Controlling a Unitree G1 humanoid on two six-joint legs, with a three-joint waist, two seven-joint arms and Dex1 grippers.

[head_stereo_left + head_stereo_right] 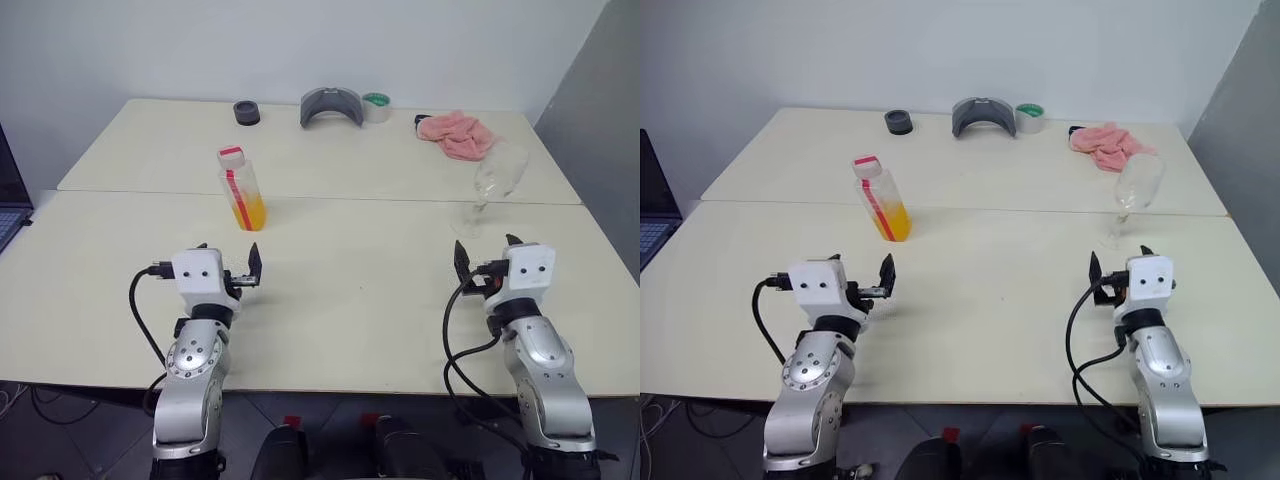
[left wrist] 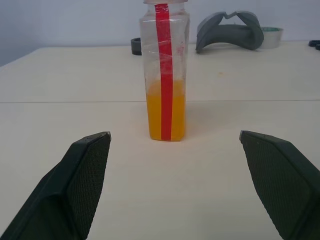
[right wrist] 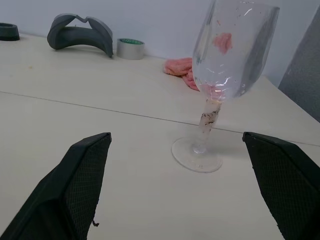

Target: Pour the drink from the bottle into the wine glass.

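Bottle (image 1: 241, 188) first: one small clear plastic bottle with a squarish body, a white cap topped pink-red and a red stripe down its side, standing upright on the cream counter (image 1: 350, 290) ahead of the left hand (image 1: 229, 264). It holds translucent orange-yellow drink (image 2: 166, 115) in roughly its lower half. One clear stemmed wine glass (image 1: 493, 183) with a tulip bowl and round foot stands upright ahead of the right hand (image 1: 488, 260), well apart from the bottle; its bowl shows no liquid.

Going by size: one counter of two cream tops butted together; two robot hands, each with its two black fingers spread wide apart and holding nothing, both short of their objects; one grey curved headset-like piece (image 1: 331, 105) at the far edge; one crumpled pink cloth (image 1: 457, 133); one roll of tape with a green core (image 1: 376, 106); one small dark round object (image 1: 247, 112).
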